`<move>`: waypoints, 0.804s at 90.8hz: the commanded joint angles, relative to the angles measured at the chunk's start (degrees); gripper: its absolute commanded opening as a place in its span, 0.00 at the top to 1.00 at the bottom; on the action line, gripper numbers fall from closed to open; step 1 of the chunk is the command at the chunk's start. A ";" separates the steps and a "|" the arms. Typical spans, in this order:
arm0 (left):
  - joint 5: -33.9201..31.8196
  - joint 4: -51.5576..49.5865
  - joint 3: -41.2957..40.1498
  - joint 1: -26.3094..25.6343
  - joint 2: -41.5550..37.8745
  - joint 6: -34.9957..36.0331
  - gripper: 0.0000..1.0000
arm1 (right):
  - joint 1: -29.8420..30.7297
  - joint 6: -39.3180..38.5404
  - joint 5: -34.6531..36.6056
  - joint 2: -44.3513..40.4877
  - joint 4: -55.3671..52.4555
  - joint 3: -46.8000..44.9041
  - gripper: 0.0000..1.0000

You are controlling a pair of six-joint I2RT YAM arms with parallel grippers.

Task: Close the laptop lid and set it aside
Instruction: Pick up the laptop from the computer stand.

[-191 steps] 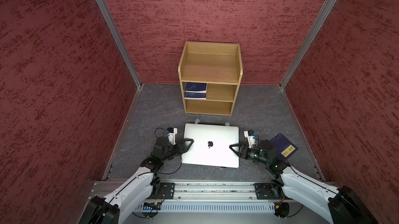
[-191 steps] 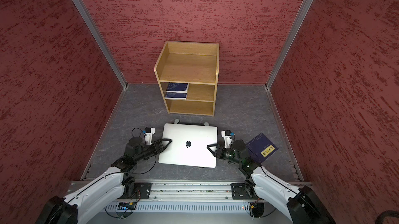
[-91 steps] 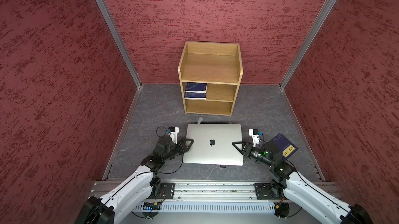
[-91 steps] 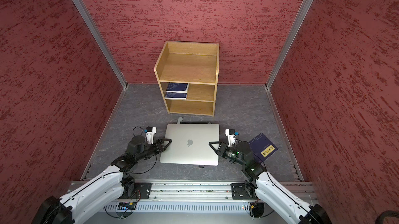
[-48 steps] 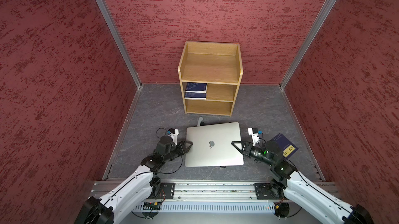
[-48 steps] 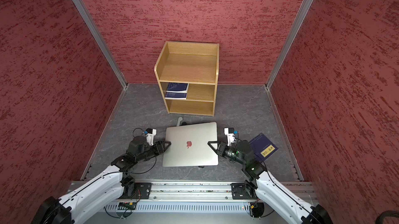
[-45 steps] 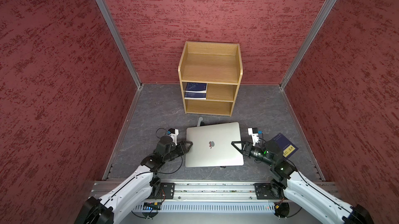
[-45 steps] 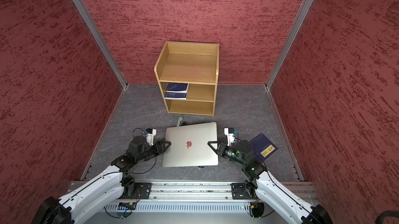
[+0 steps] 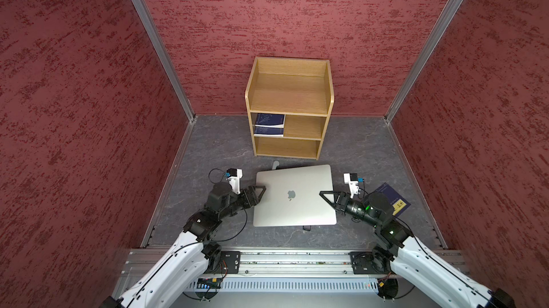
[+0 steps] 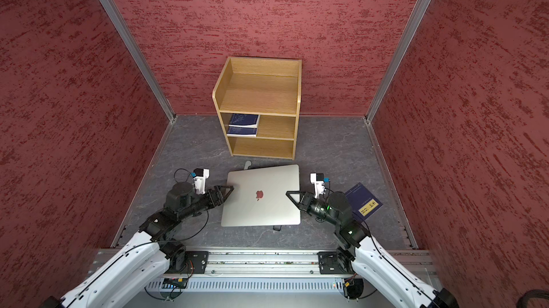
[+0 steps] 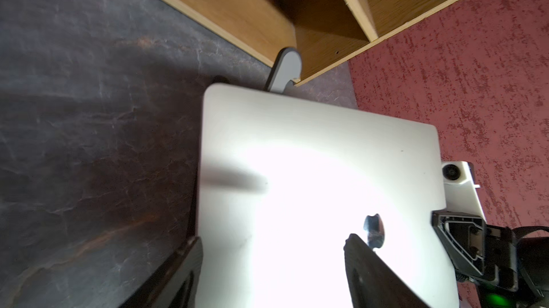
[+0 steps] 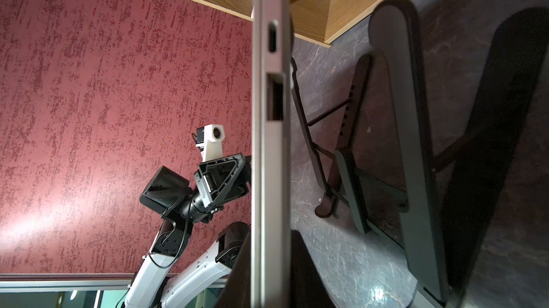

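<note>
right tool [image 9: 323, 195] narrow, clamped on right edge of laptop [image 9: 294, 202] | left tool [image 9: 261, 189] wide, jaws around left edge | laptop lid [image 10: 261, 181] closed, logo up | laptop tilted above black stand [image 12: 416, 143], near wooden shelf [image 9: 289, 104]

Not much to read here tbh. The only clear mark is the apple logo [image 9: 291, 195], dead centre on the closed laptop [image 9: 297, 211]. The dark blue book [image 9: 395, 194] beside it has a yellow label [image 9: 400, 204] with dark characters, too small to make out.
</note>
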 commanded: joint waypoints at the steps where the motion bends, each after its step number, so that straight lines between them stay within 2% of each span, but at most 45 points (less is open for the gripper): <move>1: -3.83 -8.44 6.39 0.24 -3.67 3.96 0.14 | 0.62 2.36 0.46 -3.03 4.57 5.21 1.00; 7: -7.61 -12.15 9.04 0.31 -5.82 4.27 0.10 | 0.57 3.05 0.77 -3.84 3.99 6.08 1.00; 23: -14.56 -16.45 11.28 0.55 -9.49 1.13 0.08 | 0.61 4.68 2.68 -5.67 1.79 9.92 1.00; 48: -14.16 -20.85 14.27 0.98 -6.67 -6.74 0.02 | 0.62 7.64 6.06 -7.32 0.00 14.11 1.00; 73: -7.84 -13.17 15.56 1.23 -10.16 -13.83 0.00 | 0.62 7.83 9.28 -7.05 -1.90 20.32 1.00</move>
